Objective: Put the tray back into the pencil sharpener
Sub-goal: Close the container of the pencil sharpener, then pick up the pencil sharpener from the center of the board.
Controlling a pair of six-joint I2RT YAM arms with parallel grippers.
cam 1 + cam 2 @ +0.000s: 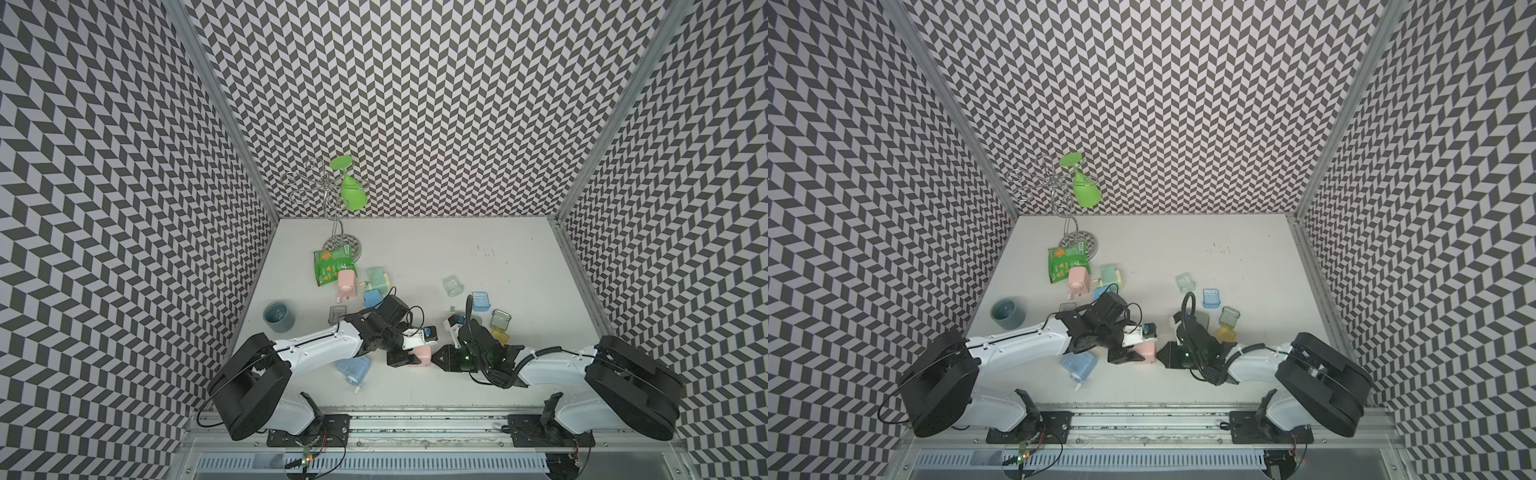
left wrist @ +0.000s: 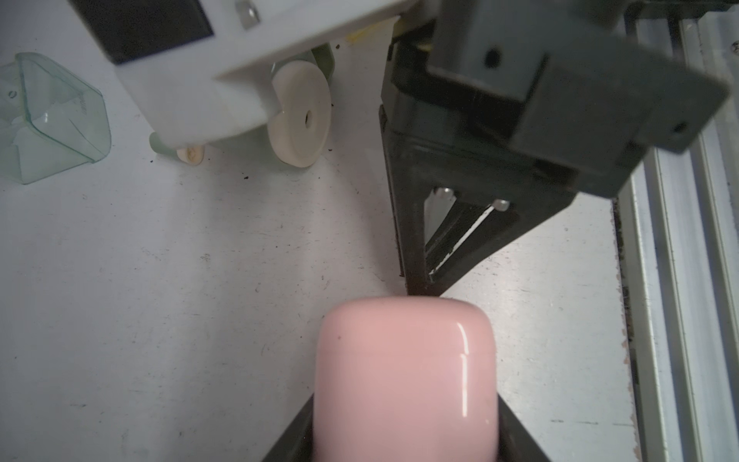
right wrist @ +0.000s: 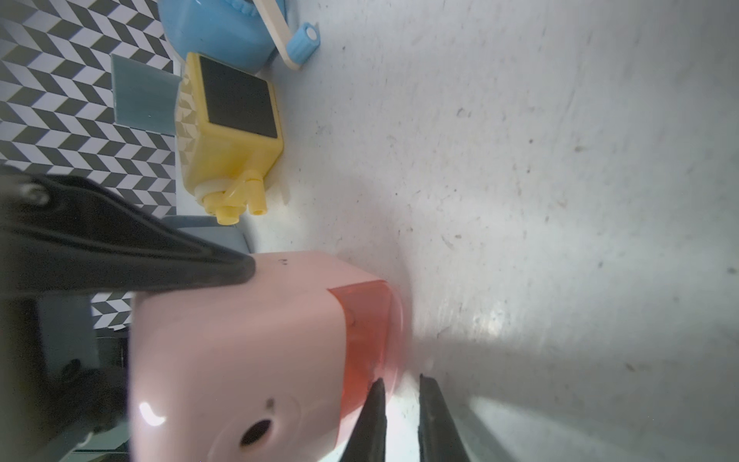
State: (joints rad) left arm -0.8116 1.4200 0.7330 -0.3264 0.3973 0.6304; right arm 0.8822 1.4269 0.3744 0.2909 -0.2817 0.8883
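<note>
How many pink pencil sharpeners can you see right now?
2. One pink sharpener is gripped in the left claw; the other pink sharpener lies beside the green snack bag farther back. Arms may hide more.

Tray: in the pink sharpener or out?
In: the red tray sits in the end of the pink sharpener; fully seated, cannot tell.

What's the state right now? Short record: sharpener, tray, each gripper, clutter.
pink sharpener: gripped from both sides
red tray: sitting in the pink sharpener's slot, about flush
left gripper: closed on the pink sharpener
right gripper: jaws almost together, nothing between them, tips at the red tray's outer face
clutter: yellow sharpener and blue sharpener lying on the table
</note>
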